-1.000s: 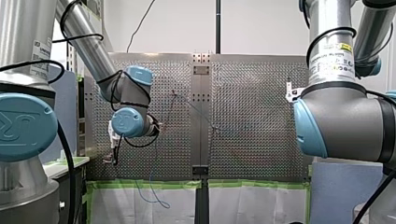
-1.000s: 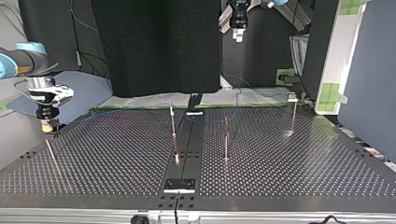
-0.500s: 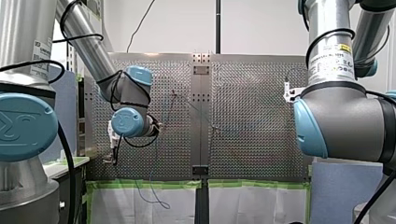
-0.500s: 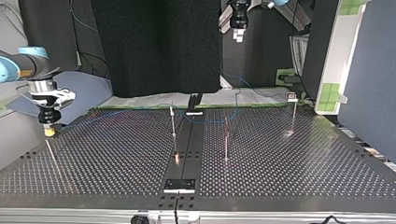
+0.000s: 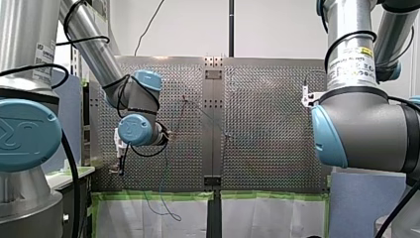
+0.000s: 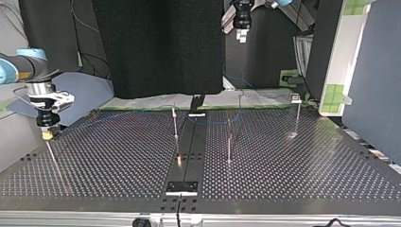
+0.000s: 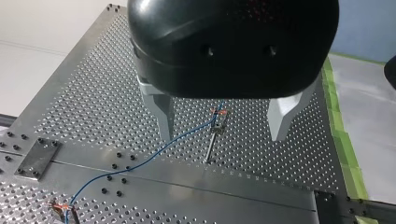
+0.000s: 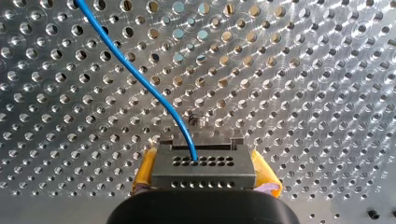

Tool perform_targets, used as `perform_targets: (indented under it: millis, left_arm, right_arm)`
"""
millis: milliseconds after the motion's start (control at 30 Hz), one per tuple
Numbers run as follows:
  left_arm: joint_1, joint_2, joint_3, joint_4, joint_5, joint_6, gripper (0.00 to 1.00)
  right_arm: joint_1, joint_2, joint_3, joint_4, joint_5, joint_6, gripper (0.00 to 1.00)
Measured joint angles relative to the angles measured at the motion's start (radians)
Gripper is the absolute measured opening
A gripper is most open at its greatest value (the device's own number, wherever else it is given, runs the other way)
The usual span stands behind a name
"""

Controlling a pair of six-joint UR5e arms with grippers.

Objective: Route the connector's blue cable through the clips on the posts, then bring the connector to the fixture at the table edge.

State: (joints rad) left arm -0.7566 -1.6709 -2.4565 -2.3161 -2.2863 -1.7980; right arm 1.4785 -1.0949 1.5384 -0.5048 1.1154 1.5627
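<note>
We are clamping the connector [image 8: 203,169] in our right gripper [image 6: 46,134], top view's far left | blue cable [image 8: 140,79] trailing rightward | left gripper [image 7: 223,135] gaping

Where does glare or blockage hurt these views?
Front view: my right arm hides the table's right edge. Top view: bright glints at the posts' feet. Left wrist view: my left pincer's black housing blocks much of the table. Right wrist view: hole rims glint around the connector.
</note>
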Motion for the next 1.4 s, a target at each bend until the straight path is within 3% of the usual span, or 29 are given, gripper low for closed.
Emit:
perform_targets:
  millis: [333,600,1400]
  left_arm:
    - [0.0,0.0,0.0,-0.002,0.0,0.0,1.0]
    - [0.001,0.0,0.0,-0.005,0.0,0.0,1.0]
    - [0.003,0.0,0.001,-0.005,0.0,0.005,1.0]
  right_arm:
    - [0.001,0.001,-0.006,-0.004,-0.005,0.001,0.0]
    - [0.003,0.004,-0.009,-0.005,-0.031,0.003,0.0]
    - [0.005,0.022,-0.02,-0.005,-0.046,0.005,0.0]
